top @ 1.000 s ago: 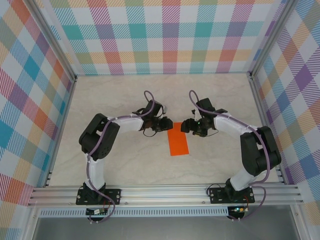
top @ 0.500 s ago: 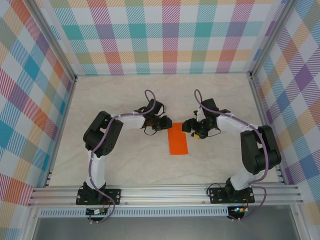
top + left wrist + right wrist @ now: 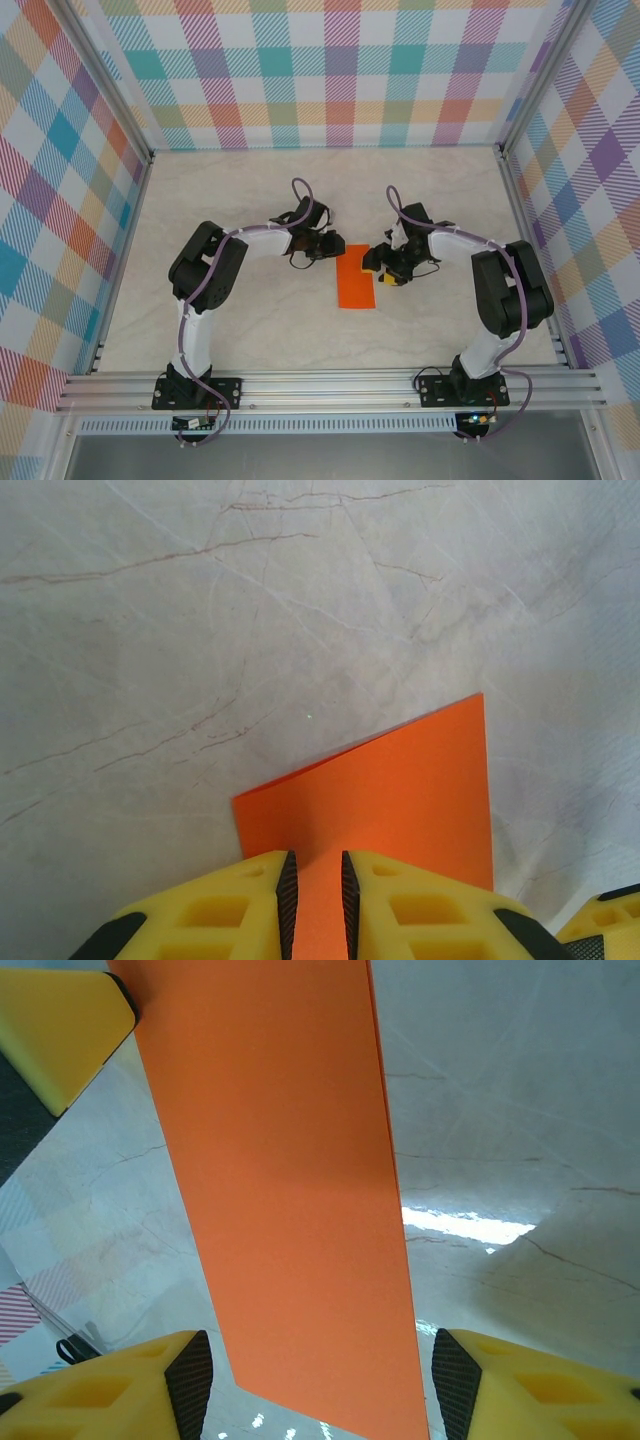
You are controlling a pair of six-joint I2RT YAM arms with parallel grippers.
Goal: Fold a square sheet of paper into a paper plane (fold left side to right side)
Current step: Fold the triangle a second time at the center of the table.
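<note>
Left wrist: left pincer [image 3: 314, 900] slightly open over the orange paper [image 3: 400, 790]; right pincer [image 3: 320, 1380] wide, astride it.

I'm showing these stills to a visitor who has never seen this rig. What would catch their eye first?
The bright orange paper, a narrow folded strip lying mid-table on pale marbled stone, flanked at its far end by both grippers. In the left wrist view the left gripper has its yellow fingers nearly shut with the paper beneath them; in the right wrist view the right gripper stands wide open around the strip. The loud pastel plaid walls surround it all.
</note>
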